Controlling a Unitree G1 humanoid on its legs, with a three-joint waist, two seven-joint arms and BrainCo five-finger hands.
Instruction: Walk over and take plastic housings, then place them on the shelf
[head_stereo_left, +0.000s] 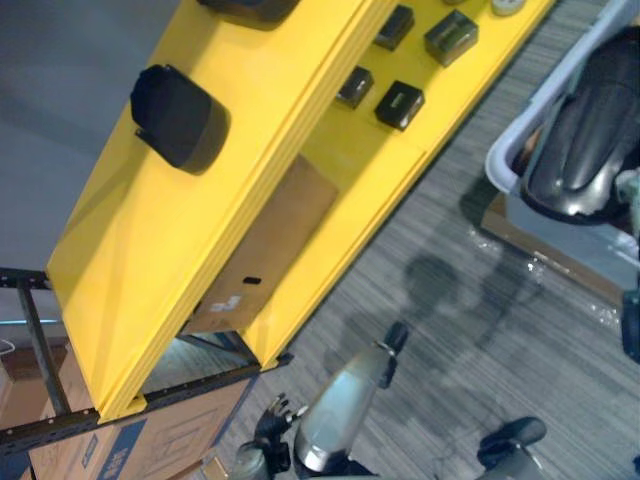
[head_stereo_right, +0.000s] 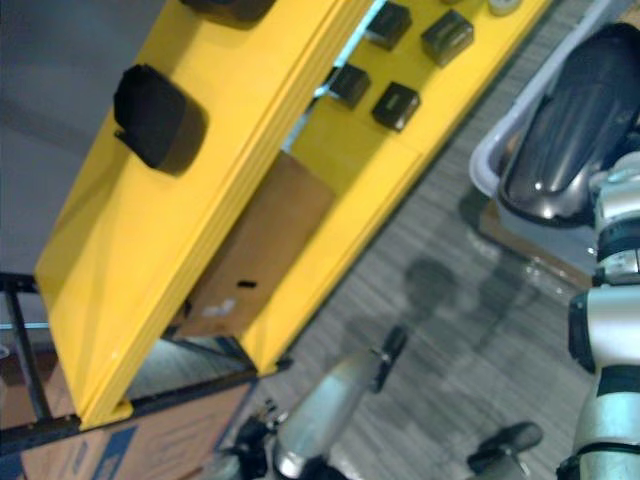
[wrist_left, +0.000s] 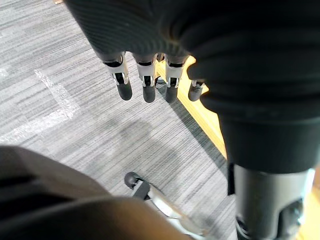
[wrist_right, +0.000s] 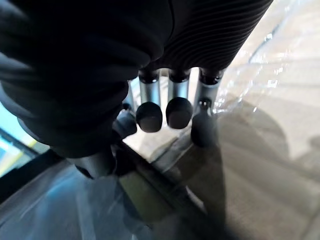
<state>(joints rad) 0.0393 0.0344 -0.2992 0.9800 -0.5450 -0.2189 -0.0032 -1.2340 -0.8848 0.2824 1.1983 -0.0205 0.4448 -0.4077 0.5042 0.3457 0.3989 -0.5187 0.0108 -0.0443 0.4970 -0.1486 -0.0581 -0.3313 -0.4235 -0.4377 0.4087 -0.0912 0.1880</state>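
- Left hand (wrist_left: 145, 80) hangs over grey carpet (wrist_left: 60, 115), fingers straight and loose, holding nothing.
- Right hand (wrist_right: 170, 95) has its fingers curled above crinkled clear plastic film (wrist_right: 270, 75), gripping nothing.
- Large glossy black housing (head_stereo_left: 580, 130) lies in a grey bin (head_stereo_left: 505, 152) near the yellow shelf (head_stereo_left: 130, 270).
- Smaller black housing (head_stereo_left: 178, 117) sits on the shelf's top board.

Yellow shelf (head_stereo_left: 150, 260), running diagonally. Upper level: rounded black housing (head_stereo_left: 178, 117), upper left. Lower level: small black boxes (head_stereo_left: 400, 104), top centre.
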